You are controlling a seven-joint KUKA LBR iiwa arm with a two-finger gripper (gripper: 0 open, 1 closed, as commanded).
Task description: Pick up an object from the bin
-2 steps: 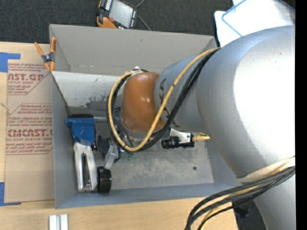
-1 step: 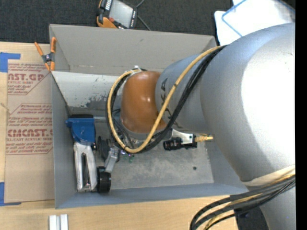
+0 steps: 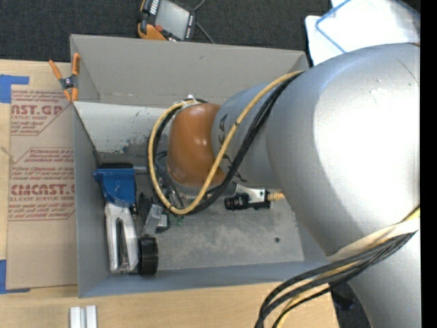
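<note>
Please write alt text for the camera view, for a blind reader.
A silver robot arm with an orange wrist cover reaches from the right into a grey metal bin. By the left wall lie a blue object, a white stapler-like tool and a black cylinder; a small black-and-white part lies nearer the middle.

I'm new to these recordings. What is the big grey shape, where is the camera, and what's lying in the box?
The grey shape is a robot arm reaching in from the right. One camera looks down on a metal bin. The orange cover is part of its wrist, and below it the gripper hangs low near the bin's middle. Beside it lie a blue piece, a silver tool and a black cylinder. A small black part lies mid-bin. Whether anything is held cannot be told.
</note>
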